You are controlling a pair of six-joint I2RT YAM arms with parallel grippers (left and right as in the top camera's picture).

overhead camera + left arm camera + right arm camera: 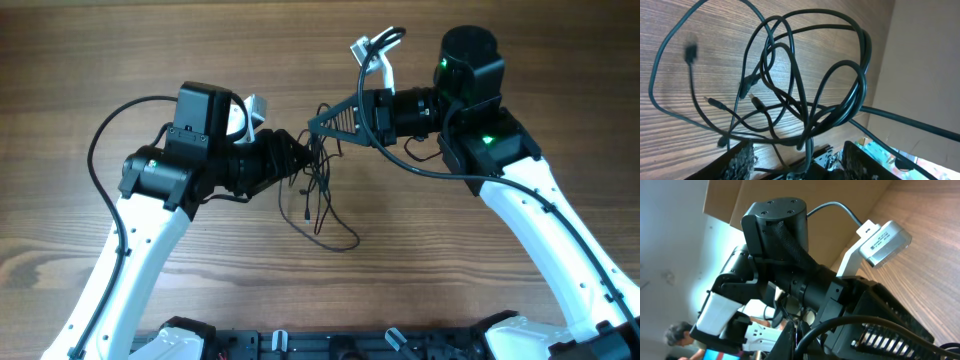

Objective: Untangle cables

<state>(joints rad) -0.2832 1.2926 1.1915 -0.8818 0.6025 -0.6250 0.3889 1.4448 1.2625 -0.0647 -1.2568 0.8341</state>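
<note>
Roughly, tangle: the cables bunch at the middle of the wooden table, long axis 12 to 6 overhead, loose loops trailing toward 5.
Right gripper: closed tight at the bunch's 12 o'clock end, apparently pinching strands.
Left gripper: jaws part open, strands running between them, nothing clamped; I judge it nearer the knot, which lies at its 12.
Obstacles: dangling plug ends and crossing loops.

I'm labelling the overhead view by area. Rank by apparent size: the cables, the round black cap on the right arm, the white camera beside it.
1. cables: loops spread widest.
2. round black cap: looks clearly bigger than the camera.
3. white camera: smallest.
</note>
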